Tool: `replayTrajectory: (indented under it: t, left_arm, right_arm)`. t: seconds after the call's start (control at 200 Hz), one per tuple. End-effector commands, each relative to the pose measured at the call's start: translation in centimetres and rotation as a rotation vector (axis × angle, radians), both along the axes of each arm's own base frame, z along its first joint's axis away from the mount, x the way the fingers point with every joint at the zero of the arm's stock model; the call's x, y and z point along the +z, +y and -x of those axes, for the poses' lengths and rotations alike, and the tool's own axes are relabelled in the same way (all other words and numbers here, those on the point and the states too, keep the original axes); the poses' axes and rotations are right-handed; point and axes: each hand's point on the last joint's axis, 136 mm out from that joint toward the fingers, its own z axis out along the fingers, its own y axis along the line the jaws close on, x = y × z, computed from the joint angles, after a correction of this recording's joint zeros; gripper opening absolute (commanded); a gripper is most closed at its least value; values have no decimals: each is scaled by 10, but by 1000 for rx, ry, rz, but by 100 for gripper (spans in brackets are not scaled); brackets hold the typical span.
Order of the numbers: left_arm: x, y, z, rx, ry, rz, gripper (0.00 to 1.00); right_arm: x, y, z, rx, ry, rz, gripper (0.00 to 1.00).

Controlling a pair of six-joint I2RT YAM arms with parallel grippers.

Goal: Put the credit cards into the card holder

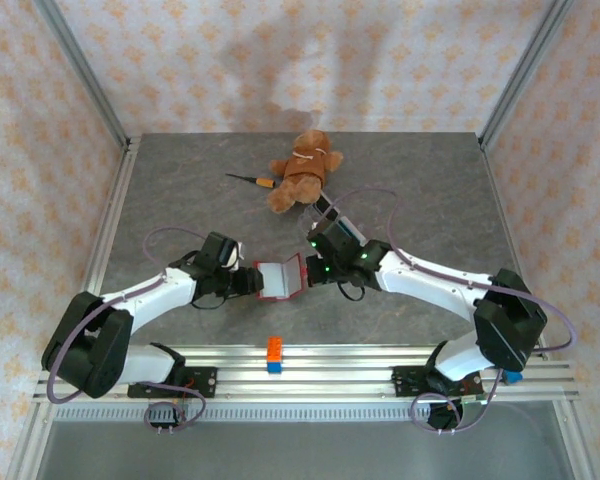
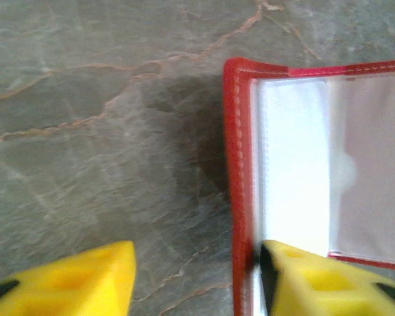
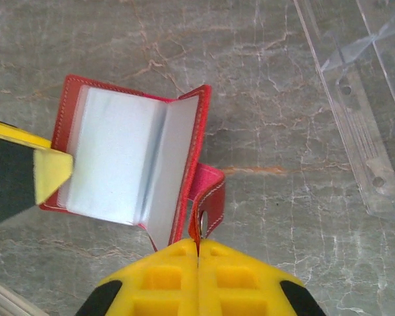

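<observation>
Lying open, the small red leather card holder (image 1: pixel 280 277) is pinched at one flap by the right gripper (image 3: pixel 197 245); the left gripper (image 2: pixel 197 263), jaws parted, straddles the other edge.

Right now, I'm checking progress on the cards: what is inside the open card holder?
The card holder is open, showing clear plastic sleeves that look pale and empty. Whatever sits between the stacked sleeves behind the front ones is covered, so I cannot tell what is there.
</observation>
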Motion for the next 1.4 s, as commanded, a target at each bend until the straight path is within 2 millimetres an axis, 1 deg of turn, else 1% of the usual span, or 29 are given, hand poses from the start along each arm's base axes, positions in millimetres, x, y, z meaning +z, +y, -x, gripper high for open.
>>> replayTrajectory:
  t: [0.0, 0.075, 0.17, 0.29, 0.386, 0.471, 0.526, 0.611, 0.681, 0.746, 0.816, 0.986, 1.097, 1.147, 1.212, 1.247, 1.317, 1.397]
  left_arm:
    - [8, -14, -7, -25, -27, 92, 35]
    - [13, -18, -7, -36, -32, 116, 20]
    - [20, -21, -9, -24, -68, 153, 18]
    - [32, -26, -10, -27, -104, 203, 18]
    - [39, -28, -10, -26, -110, 228, 18]
    - [37, -25, -10, -12, -110, 213, 18]
    - [33, -22, -9, -15, -99, 179, 19]
    - [26, -11, -6, -5, -69, 105, 26]
    - [23, -6, -4, 6, -63, 76, 31]
    - [24, -7, -5, 10, -68, 92, 31]
    - [31, -12, -8, 7, -82, 131, 31]
    - [47, -18, -11, 10, -129, 189, 31]
    - [47, -16, -9, 0, -122, 165, 31]
    - [44, -13, -8, 1, -113, 147, 30]
    - [40, -12, -7, 0, -111, 138, 18]
    - [38, -11, -7, 2, -112, 136, 15]
    - [33, -10, -7, 1, -102, 116, 12]
    - [28, -7, -7, -3, -82, 91, 6]
  right_arm:
    - [-11, 0, -3, -11, -3, 16, 0]
    - [-17, -2, -4, -18, 5, 21, 0]
    - [-21, -1, -4, -16, 16, 23, 0]
    - [-32, -2, -4, -21, 27, 32, 0]
    - [-42, 5, -5, -20, 46, 3, 0]
    - [-45, 17, -7, -15, 70, -34, 0]
    - [-47, 19, -9, -23, 76, -34, 0]
    - [-46, 14, -14, -56, 65, -9, 0]
    - [-47, 8, -16, -63, 54, 21, 0]
    - [-50, 3, -15, -56, 48, 52, 0]
    - [-57, 1, -13, -46, 57, 72, 0]
    - [-72, -1, -10, -43, 81, 91, 0]
    - [-74, -1, -12, -55, 79, 93, 0]
    - [-73, 0, -13, -58, 78, 91, 0]
    - [-72, 1, -13, -53, 77, 93, 0]
    - [-71, 1, -13, -49, 75, 99, 0]
    - [-70, -1, -14, -50, 71, 106, 0]
    - [-69, 0, -14, -50, 71, 103, 0]
